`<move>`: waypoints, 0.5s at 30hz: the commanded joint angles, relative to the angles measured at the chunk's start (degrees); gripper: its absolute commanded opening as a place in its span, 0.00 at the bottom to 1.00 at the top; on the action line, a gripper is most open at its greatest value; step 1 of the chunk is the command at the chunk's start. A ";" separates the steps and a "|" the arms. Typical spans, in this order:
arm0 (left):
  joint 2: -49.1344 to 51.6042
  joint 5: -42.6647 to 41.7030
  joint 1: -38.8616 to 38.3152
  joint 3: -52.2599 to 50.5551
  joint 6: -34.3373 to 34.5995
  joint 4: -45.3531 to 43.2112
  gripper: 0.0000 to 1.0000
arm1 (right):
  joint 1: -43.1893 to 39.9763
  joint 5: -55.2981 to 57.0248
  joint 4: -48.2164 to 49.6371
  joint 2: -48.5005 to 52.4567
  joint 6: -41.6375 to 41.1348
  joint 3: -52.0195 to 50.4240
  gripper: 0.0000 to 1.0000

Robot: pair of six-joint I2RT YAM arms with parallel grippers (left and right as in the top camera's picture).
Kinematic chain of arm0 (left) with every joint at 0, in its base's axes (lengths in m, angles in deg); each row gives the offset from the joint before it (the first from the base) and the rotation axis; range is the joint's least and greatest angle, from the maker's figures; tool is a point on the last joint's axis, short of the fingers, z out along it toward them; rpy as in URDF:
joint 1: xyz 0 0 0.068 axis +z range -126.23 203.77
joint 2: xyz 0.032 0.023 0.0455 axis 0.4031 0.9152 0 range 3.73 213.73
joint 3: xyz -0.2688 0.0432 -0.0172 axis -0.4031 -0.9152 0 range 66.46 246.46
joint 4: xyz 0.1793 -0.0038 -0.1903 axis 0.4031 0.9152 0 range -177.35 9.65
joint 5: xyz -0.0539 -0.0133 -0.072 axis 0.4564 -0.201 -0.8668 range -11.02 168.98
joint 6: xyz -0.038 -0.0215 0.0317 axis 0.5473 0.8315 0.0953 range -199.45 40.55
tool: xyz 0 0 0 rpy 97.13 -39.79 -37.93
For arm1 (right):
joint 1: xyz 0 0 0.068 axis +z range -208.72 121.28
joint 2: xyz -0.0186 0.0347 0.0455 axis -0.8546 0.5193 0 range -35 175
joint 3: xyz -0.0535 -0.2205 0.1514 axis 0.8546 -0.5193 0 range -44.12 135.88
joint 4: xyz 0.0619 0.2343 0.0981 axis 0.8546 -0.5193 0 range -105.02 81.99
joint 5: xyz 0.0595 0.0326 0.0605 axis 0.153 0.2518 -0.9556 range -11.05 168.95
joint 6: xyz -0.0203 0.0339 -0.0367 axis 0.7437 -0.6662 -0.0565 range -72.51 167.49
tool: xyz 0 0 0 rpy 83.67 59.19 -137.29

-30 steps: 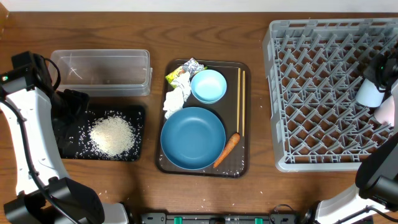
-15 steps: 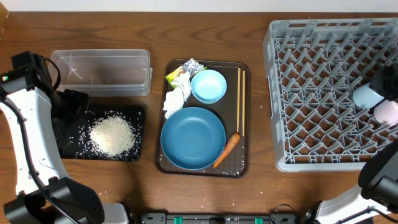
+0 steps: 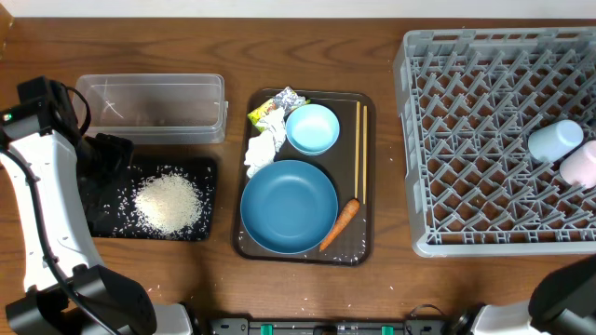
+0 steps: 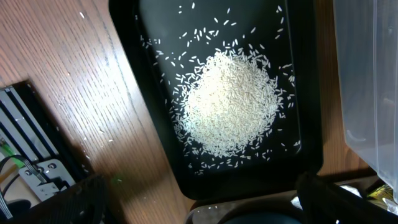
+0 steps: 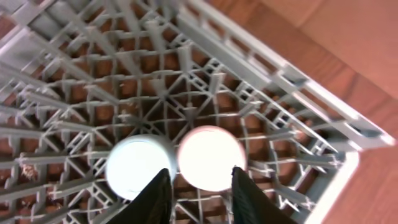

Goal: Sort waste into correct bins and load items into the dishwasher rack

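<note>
overhead: pink cup [image 3: 581, 166] partly cropped

The rack [image 3: 466, 121] stands on the right, with one cup [image 3: 556, 140] beside the other cup [image 3: 579, 164] inside. The serving tray [image 3: 352, 246] in the middle holds the plate [image 3: 289, 205], with the bowl [image 3: 312, 128] behind it. On the left, rice [image 3: 168, 203] lies in the flat bin [image 3: 209, 177], with the tub [image 3: 154, 107] behind.
</note>
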 commanded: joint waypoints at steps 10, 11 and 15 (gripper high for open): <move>0.55 0.33 0.20 0.50 0.52 0.15 0.99 | -3.10 -1.86 -0.28 3.89 -1.01 -2.34 0.01; 0.55 0.33 0.20 0.50 0.52 0.17 0.99 | -3.10 -1.86 -0.11 3.89 -1.01 -2.34 0.01; 0.55 0.33 0.20 0.50 0.52 0.17 0.99 | -3.10 -1.88 0.42 4.13 -0.98 -2.34 0.01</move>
